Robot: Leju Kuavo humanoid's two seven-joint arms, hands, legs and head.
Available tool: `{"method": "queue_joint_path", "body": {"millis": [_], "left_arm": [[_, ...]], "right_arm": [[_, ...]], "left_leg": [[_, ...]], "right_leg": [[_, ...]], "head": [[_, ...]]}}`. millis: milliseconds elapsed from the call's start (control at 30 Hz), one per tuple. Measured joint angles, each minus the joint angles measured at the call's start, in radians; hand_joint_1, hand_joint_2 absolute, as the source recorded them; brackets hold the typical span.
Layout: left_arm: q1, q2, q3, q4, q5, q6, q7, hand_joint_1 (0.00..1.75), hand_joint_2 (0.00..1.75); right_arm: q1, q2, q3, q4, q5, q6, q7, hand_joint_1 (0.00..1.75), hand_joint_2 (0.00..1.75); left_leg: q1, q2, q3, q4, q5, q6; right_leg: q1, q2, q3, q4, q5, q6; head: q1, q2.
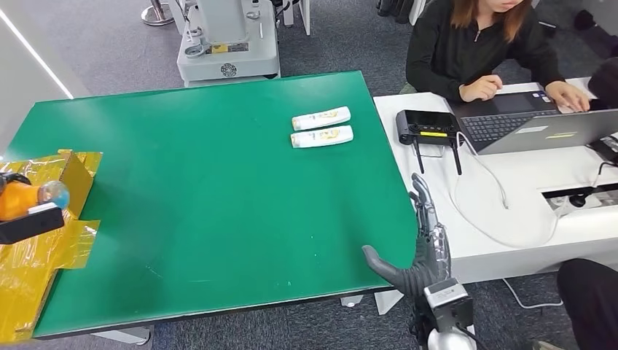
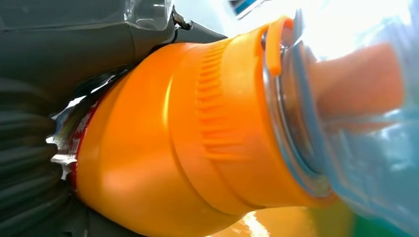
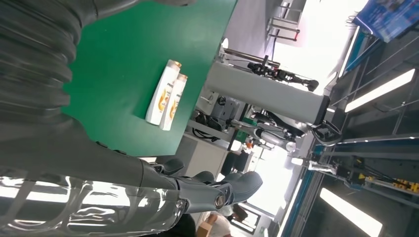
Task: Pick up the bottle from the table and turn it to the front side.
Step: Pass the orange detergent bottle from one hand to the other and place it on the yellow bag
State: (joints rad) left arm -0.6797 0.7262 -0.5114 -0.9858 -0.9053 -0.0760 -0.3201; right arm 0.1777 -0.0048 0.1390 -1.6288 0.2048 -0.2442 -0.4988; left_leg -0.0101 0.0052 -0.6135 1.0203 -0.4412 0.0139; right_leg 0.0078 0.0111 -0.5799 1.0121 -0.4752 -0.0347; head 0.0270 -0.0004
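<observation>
On green table (image 1: 218, 182), left robot hand (image 1: 25, 219) holding orange bottle (image 1: 22, 198), right robot hand (image 1: 423, 248) spread, grey carpet (image 1: 109, 44).

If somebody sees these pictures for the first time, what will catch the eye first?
The big green table, with two white bottles lying side by side near its far right corner. At the left edge, the left hand holds an orange bottle above yellow wrapping; the right hand hovers open at the table's near right edge.

You see a glossy orange plastic bottle (image 2: 163, 148) with ribbed collar and clear cap; matt green table (image 1: 218, 189); crinkled shiny yellow film (image 1: 36, 262).
</observation>
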Motion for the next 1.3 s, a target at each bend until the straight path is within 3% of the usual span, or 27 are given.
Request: {"method": "queue_joint_path", "body": {"millis": [200,333,433,667,867,1033,1133,1300], "left_arm": [[0.133,0.092,0.085,-0.16,0.051,-0.03,0.007,1.75,1.75],[0.235,0.096,0.106,-0.259,0.027,-0.032,0.002,1.75,1.75],[0.251,0.071,0.092,-0.282,-0.013,-0.044,-0.023,1.75,1.75],[0.135,-0.075,-0.052,-0.159,-0.084,-0.01,-0.081,1.75,1.75],[-0.031,-0.258,-0.224,0.128,-0.103,0.059,-0.105,1.75,1.75],[-0.092,-0.398,-0.31,0.368,-0.122,0.073,-0.061,1.75,1.75],[-0.127,-0.443,-0.343,0.465,-0.132,0.056,-0.012,1.75,1.75],[-0.179,-0.468,-0.38,0.577,-0.152,0.015,0.081,1.75,1.75]], "right_arm": [[-0.003,0.001,-0.001,-0.001,0.002,0.012,-0.005,0.0,1.75],[-0.014,0.001,0.005,0.003,0.001,0.01,-0.006,0.0,1.75],[-0.02,0.001,0.015,0.003,-0.002,0.004,-0.005,0.0,1.75],[-0.047,0.001,0.04,0.005,-0.008,0.0,0.007,0.0,1.75],[-0.071,-0.001,0.071,0.022,-0.02,-0.004,0.018,0.0,1.75],[-0.082,-0.003,0.092,0.033,-0.021,-0.016,0.025,0.0,1.75],[-0.087,-0.008,0.099,0.039,-0.022,-0.018,0.035,0.0,1.75],[-0.09,-0.012,0.11,0.058,-0.026,-0.033,0.044,0.0,1.75]], "left_leg": [[-0.001,0.0,0.0,0.0,0.0,0.0],[-0.001,-0.002,0.0,0.0,0.0,0.0],[-0.001,-0.003,0.0,0.001,0.0,0.0],[-0.001,-0.007,0.0,0.001,0.003,0.001],[-0.001,-0.01,-0.003,0.003,0.004,0.003],[-0.001,-0.009,-0.003,0.003,0.004,0.003],[-0.001,-0.01,-0.002,0.003,0.004,0.003],[-0.002,-0.009,0.001,0.002,0.004,0.002]], "right_leg": [[0.0,0.0,0.0,0.0,0.0,0.0],[0.0,-0.002,0.0,-0.001,0.0,0.0],[-0.001,-0.003,0.0,-0.001,0.0,0.0],[-0.001,-0.008,0.001,-0.001,0.002,0.001],[-0.001,-0.011,0.001,-0.001,0.003,0.003],[-0.001,-0.01,0.001,-0.001,0.003,0.003],[-0.001,-0.011,0.002,-0.001,0.003,0.003],[-0.001,-0.009,0.004,0.0,0.003,0.003]], "head": [[0.0,0.0],[0.0,0.0],[0.0,0.0],[0.0,0.0],[0.0,0.0],[0.0,0.0],[0.0,0.0],[0.0,0.0]]}}
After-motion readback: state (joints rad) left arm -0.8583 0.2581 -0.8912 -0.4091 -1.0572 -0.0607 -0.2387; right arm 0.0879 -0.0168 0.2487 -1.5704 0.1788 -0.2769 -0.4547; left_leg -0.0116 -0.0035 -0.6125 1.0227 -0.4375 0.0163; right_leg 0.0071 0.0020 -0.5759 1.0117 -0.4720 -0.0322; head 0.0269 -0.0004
